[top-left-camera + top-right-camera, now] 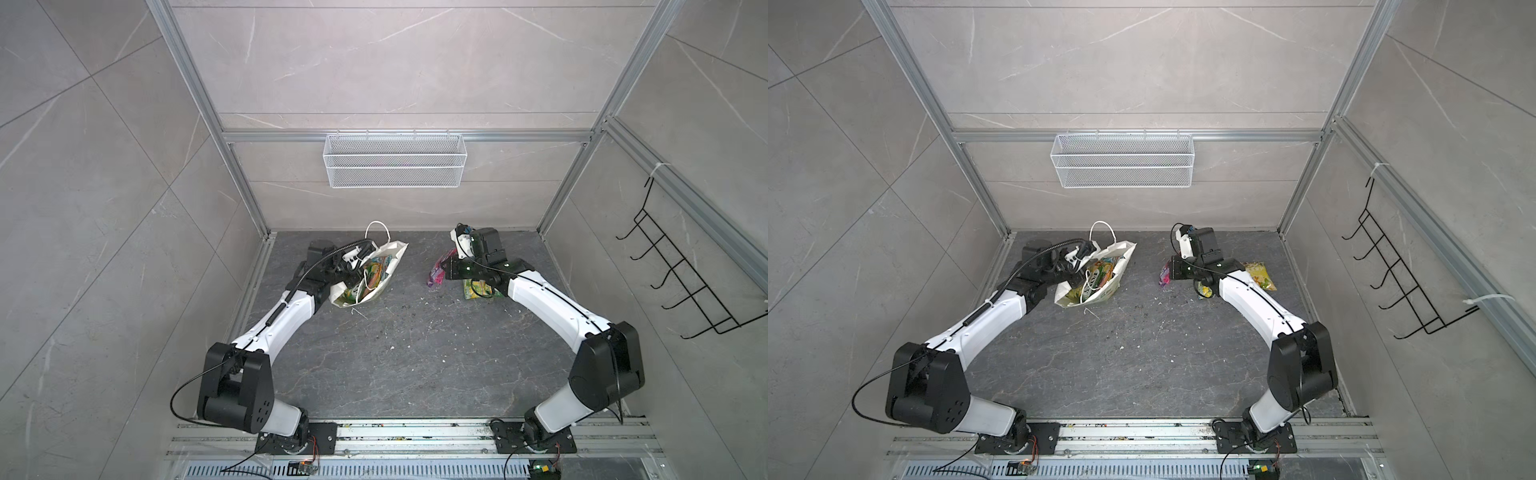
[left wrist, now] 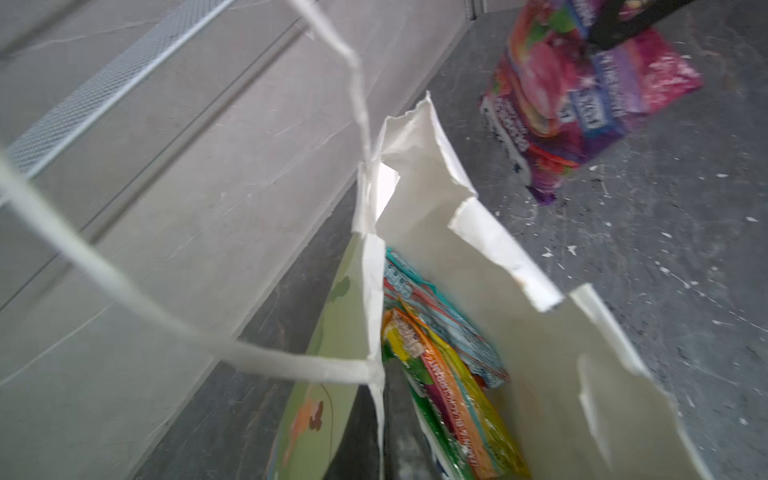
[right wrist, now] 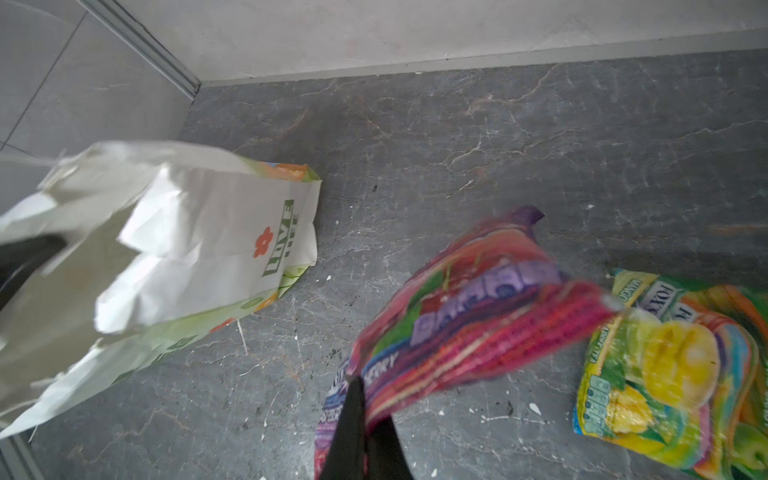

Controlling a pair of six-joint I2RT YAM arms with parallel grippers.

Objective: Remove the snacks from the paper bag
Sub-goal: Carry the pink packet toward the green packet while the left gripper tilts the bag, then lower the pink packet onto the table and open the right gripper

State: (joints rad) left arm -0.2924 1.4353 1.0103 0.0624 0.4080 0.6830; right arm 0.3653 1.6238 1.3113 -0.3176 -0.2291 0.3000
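Paper bag (image 1: 376, 274) stands tilted on the dark floor (image 1: 395, 353). Its mouth is open, its rim torn, w/ "LOVE LIFE" on its side in the right wrist view. Left gripper (image 1: 356, 269) sits at the bag's rim, jaws fully closed, pinching the paper wall. A cord handle (image 2: 299, 368) loops up beside it.

Inside bag: teal-red pouch (image 2: 440, 307) & orange-yellow pouch (image 2: 453, 399), both on edge.

Right gripper (image 3: 368, 411) is outside the bag, to its right in both top views. Its jaws are clamped tight on a corner of the purple pouch (image 3: 478, 316), which is blurred; can't tell if it touches the floor.

Farther from bag, past the purple one, a yellow-green mango pouch (image 3: 673, 365) lies flat. A yellow pouch (image 1: 1260, 274) lies farther out again.
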